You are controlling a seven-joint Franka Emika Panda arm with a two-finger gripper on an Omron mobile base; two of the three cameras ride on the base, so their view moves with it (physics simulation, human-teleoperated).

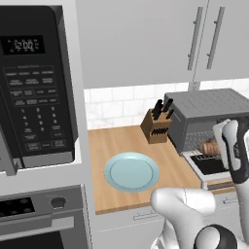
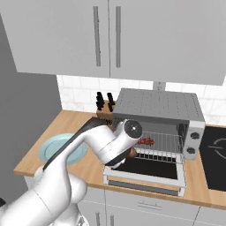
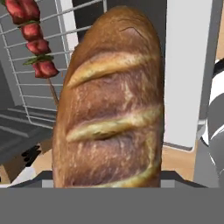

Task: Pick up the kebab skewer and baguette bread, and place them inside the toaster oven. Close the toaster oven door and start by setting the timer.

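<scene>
Baguette bread (image 3: 111, 100) fills the hand view lengthwise, golden crust with three pale score marks, its near end down at the gripper. In the left base view a bit of loaf (image 1: 210, 147) shows at the mouth of the toaster oven (image 1: 204, 116), just beside the forearm. The fingertips themselves show on either side of the bread, and the loaf rides with the hand, so I judge the gripper is clamped across its width, jaws partly spread to suit the thick crust.

Kebab skewer (image 3: 37, 43) lies on the wire rack (image 3: 39, 78) inside the oven, red chunks in a row; also seen from the right base view (image 2: 146, 141), toward the rack's left half. Its leg of the task looks done.

Toaster oven door (image 2: 148, 170) hangs folded down flat over the counter edge, leaving the cavity clear for loading. Bread is held sideways, along the width of the oven's opening, probably so it slides onto the rack alongside the skewer rather than across it.

Further out: pale blue plate (image 1: 131, 171) on the wooden counter (image 1: 116, 141), nothing on it; knife block (image 1: 156, 125) against the oven's left side; black microwave (image 1: 34, 82) at far left. Door closing and timer knob (image 2: 191, 136) remain.
</scene>
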